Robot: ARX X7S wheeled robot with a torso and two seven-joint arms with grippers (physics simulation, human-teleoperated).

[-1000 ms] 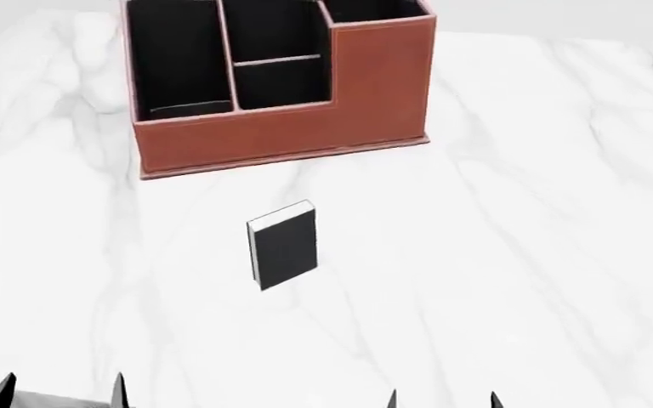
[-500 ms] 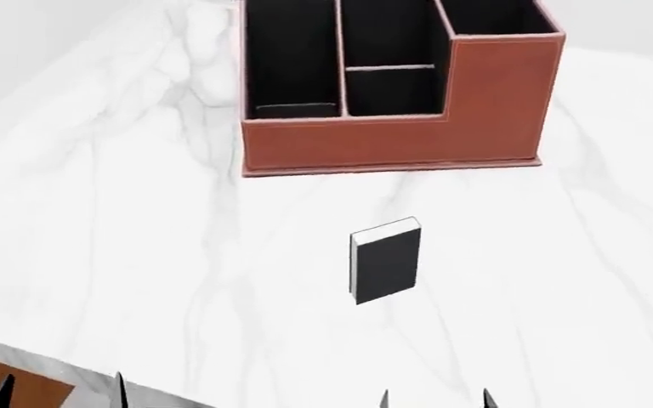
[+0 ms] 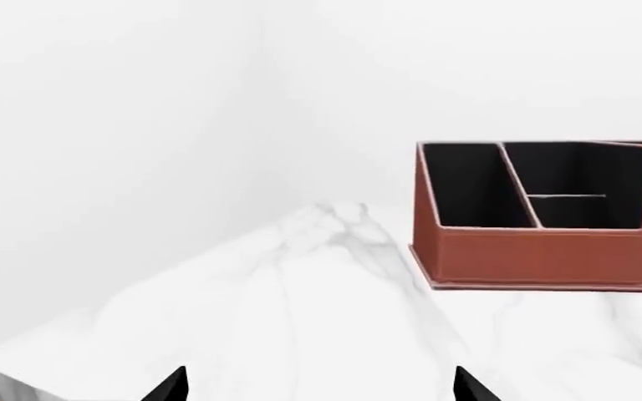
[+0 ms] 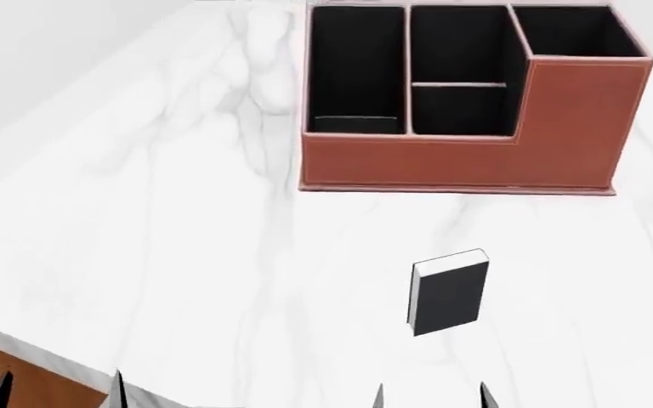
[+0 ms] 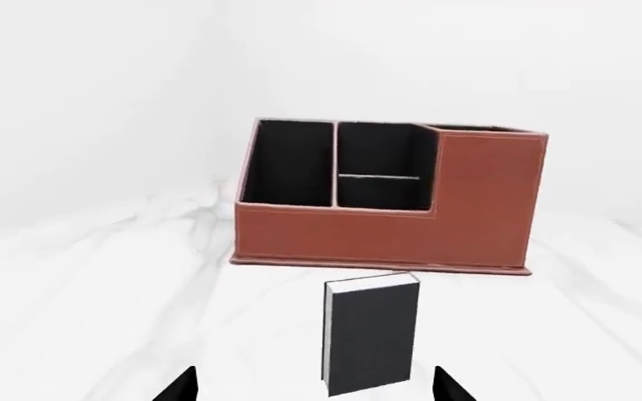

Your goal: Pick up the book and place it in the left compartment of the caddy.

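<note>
The approach is under way and nothing is grasped: the book (image 4: 451, 293) stands upright on the white marble counter (image 4: 133, 255), lower centre-right of the head view, well apart from the caddy (image 4: 462, 161) at upper right. Its long axis runs vertically, white page edges along its left and top sides. The right hand (image 4: 431, 396) at the bottom edge shows parted, empty fingertips just short of the book; the left hand (image 4: 60, 391), bottom left, likewise. Next, the right hand must likely reach forward over the book, then carry it to the left compartment (image 4: 355, 68).
</note>
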